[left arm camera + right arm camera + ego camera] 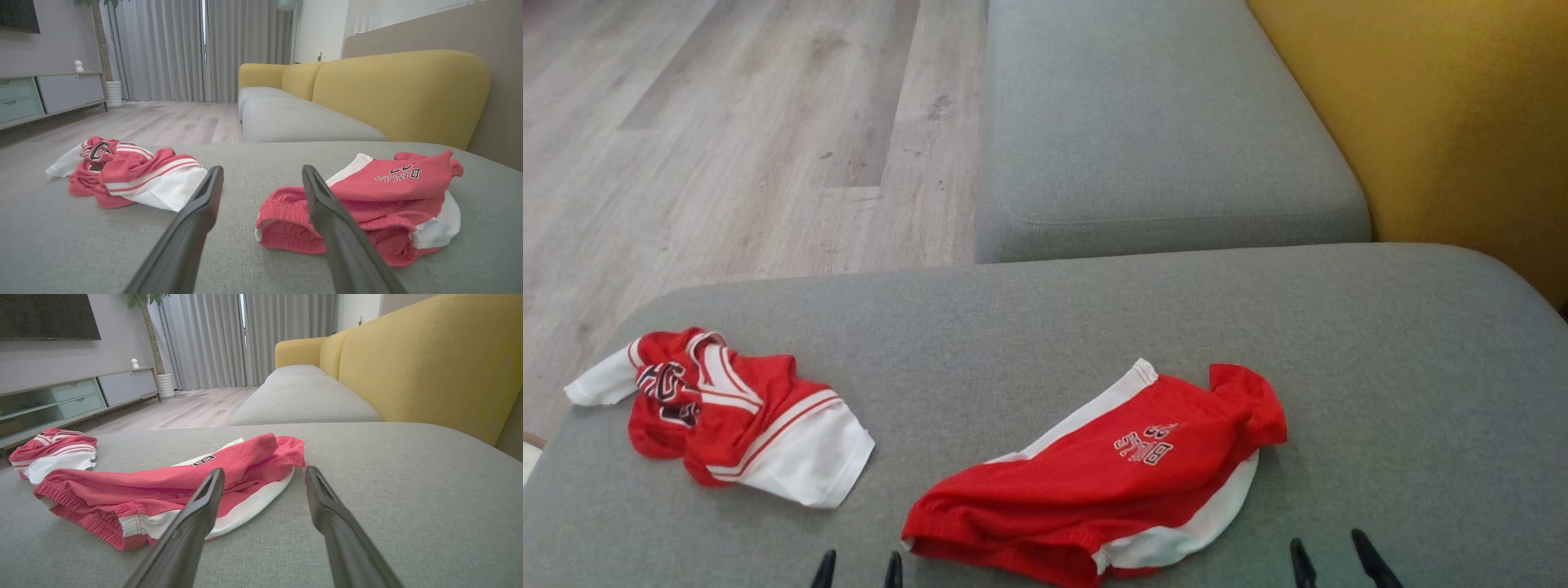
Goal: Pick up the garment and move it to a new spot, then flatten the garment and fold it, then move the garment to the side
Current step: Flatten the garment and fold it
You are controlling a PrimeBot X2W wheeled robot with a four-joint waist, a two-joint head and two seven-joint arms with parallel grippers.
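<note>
Two red and white garments lie on the grey cushion. Red shorts with white side panels and black lettering lie rumpled at centre right. A crumpled red jersey with white trim lies at the left. My left gripper is open near the front edge, just left of the shorts' waistband, holding nothing. My right gripper is open and empty, off the shorts' right end.
A second grey seat cushion extends beyond this one, with a yellow backrest along the right. Wood floor lies past the cushion's far left edge. A low TV cabinet stands across the room.
</note>
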